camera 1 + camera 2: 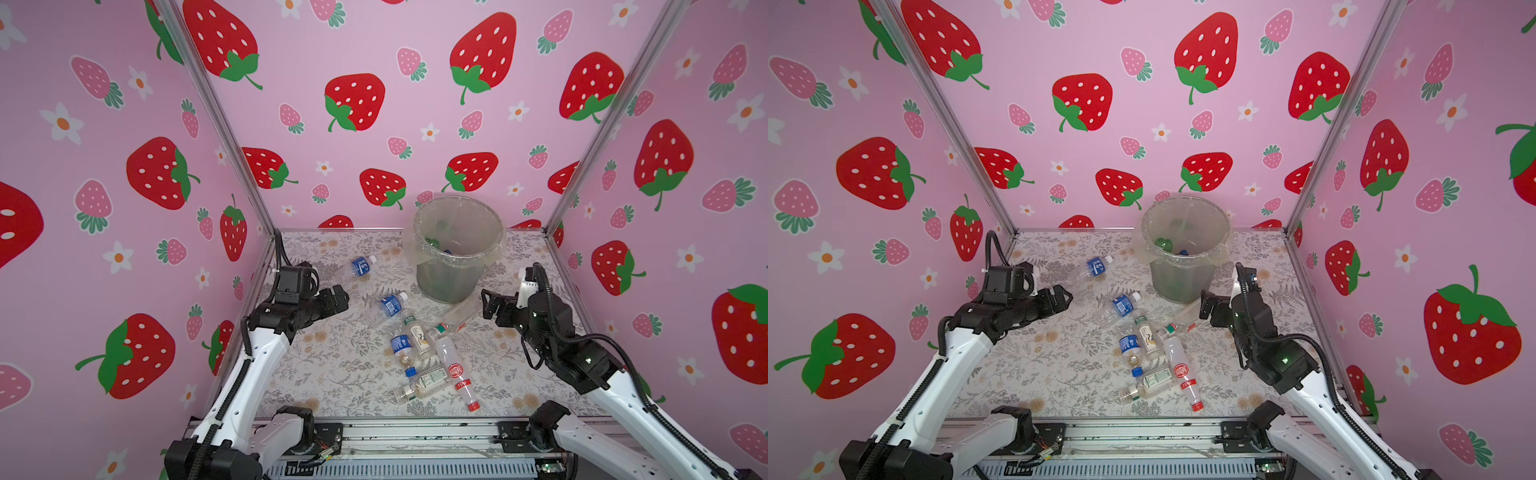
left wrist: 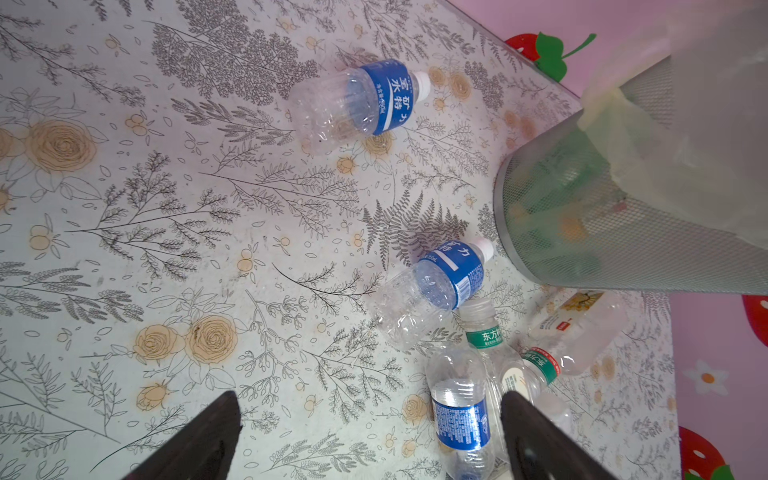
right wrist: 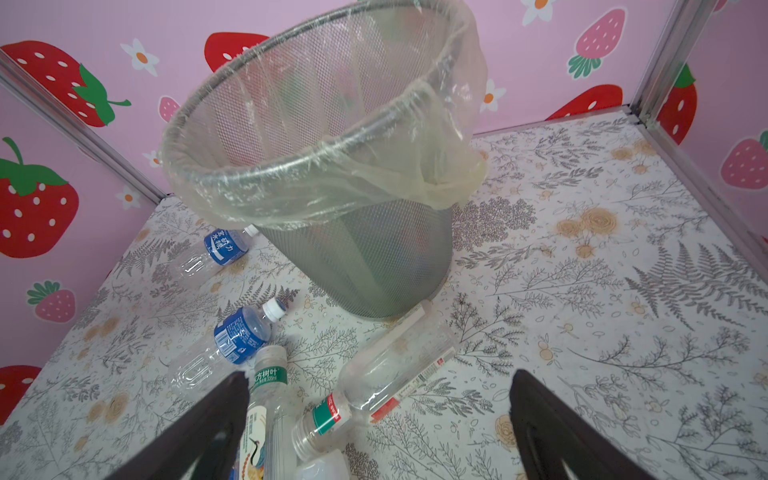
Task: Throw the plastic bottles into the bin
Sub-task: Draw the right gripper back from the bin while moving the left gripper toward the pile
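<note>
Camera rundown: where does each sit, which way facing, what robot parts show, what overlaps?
Both top views: high above the near edge, looking down toward the back wall; table, bin, bottles; both arms, left gripper and right gripper open.
Left wrist: on the left arm, facing down at table and bottles; its fingers show.
Right wrist: on the right arm, facing the bin; its fingers show.
Shared: bin and the blue-label bottle nearest it, in all views.

The table (image 1: pixel 316 374), covered in a grey fern-and-rose print, carries the bin (image 1: pixel 444 278), upright at the far side. Around its near foot the plastic bottles (image 1: pixel 401 345) lie clustered on their sides, with one blue-labelled bottle (image 1: pixel 360 266) apart to the left.
</note>
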Tool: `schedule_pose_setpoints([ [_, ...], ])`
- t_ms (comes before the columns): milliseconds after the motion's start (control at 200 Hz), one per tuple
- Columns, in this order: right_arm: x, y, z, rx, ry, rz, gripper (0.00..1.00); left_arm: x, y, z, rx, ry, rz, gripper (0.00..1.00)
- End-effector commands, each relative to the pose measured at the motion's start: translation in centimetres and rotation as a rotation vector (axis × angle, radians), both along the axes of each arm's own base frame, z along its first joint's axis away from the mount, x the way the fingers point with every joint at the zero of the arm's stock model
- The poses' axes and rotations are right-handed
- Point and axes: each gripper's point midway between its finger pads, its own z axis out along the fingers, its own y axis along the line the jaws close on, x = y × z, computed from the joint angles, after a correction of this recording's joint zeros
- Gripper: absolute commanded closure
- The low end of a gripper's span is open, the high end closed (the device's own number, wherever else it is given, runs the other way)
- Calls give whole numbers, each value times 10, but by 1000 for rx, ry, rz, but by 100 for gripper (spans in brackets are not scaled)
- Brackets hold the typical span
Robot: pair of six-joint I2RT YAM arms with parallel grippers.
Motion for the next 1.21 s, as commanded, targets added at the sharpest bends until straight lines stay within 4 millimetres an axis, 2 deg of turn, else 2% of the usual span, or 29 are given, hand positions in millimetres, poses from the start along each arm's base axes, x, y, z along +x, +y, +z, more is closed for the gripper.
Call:
schedule_pose_setpoints([
  [0,-9,-4,-14,39,35,-2,1,-8,-17,-3,-46,3,-63,1],
  [230,-18,-12,-41,30,70,-13,1,-23,-40,-17,-21,66,-151,1],
  [485,-17,-15,-79,-33,169,-30,1,-38,-73,-15,28,12,-291,1],
  [695,-14,-11,-106,-43,249,-15,1,-59,-118,-10,80,-81,-527,1],
  [880,-15,-14,-118,-17,276,-9,1,-72,-142,-9,114,-121,-636,1],
  [975,-15,-16,-125,3,293,-6,1,-75,-151,-16,162,-115,-669,1],
  [1201,-19,-23,-135,34,321,-2,1,-94,-191,-32,291,-123,-804,1],
])
